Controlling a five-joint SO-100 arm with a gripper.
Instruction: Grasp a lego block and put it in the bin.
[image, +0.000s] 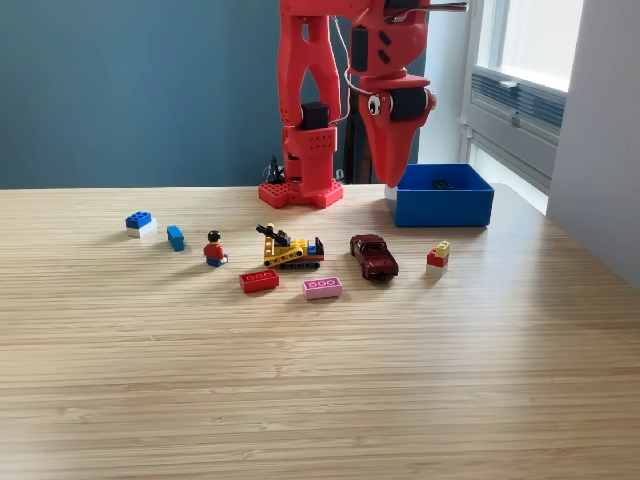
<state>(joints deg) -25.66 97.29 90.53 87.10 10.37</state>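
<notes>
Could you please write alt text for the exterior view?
A red robot arm's gripper hangs above a wooden table, beside a blue bin. Small toys lie in front: a red brick, pink brick and dark red car.

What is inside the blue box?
Inside the blue bin one small dark thing shows near the back wall; it is too small to name. The front wall hides the rest of the floor.

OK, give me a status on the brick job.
Done: a dark item already lies in the blue bin, too small to identify. In hand: nothing; the gripper hangs above the table, jaws together, empty. Left: the red brick, pink brick and blue brick are on the table.
</notes>
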